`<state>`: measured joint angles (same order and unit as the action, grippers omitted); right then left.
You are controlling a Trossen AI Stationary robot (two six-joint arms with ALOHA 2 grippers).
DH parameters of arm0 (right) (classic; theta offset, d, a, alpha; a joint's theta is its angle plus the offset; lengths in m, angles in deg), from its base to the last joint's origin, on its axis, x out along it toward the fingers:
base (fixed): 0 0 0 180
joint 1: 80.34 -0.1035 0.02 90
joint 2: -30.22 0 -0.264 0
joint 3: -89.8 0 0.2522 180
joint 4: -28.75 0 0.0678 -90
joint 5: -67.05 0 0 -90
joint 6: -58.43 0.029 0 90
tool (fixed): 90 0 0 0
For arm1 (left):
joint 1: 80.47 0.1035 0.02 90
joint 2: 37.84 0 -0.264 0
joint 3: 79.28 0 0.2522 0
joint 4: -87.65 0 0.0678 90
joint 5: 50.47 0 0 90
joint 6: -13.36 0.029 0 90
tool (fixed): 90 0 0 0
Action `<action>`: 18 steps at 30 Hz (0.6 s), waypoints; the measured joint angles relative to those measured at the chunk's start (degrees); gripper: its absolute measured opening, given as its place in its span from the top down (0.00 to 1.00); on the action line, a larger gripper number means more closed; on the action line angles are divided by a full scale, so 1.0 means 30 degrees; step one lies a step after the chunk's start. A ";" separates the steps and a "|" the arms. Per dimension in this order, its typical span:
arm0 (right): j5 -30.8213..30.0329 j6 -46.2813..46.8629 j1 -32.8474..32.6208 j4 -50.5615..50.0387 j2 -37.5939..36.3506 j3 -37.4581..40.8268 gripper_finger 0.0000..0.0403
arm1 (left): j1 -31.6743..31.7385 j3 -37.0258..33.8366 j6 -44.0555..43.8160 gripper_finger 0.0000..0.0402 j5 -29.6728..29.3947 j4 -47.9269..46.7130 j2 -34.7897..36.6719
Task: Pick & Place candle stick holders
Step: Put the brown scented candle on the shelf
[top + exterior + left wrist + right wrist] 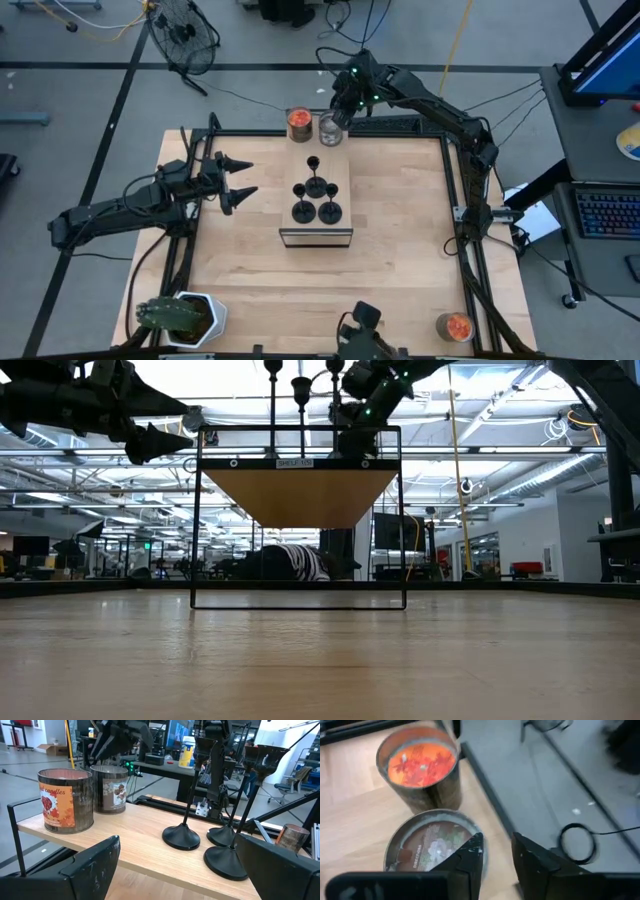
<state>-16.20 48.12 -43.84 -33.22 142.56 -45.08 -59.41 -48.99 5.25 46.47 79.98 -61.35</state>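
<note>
So far we count 3 holders (315, 199) standing on the shelf (340, 235), none gripped. Our left pincer (240, 180) hangs open beside them; our right pincer (338, 112) hovers open at the silvery jar (331, 129). Everything remains undone.

Even, bright overhead light filled the room. In the low view ceiling strip lights (500, 420) glared at twelve o'clock, leaving the shelf (298, 495) backlit. The right wrist view was blurred.
</note>
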 joint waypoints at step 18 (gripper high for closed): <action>-0.1834 0.0778 -0.1033 -0.4278 -0.1884 0.2231 0.97 | 0.0006 0.0000 -0.0015 0.01 0.0320 -0.0015 0.0000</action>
<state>-21.70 50.46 -46.93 -46.06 136.91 -38.39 -59.39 -48.99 5.20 47.43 79.93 -61.35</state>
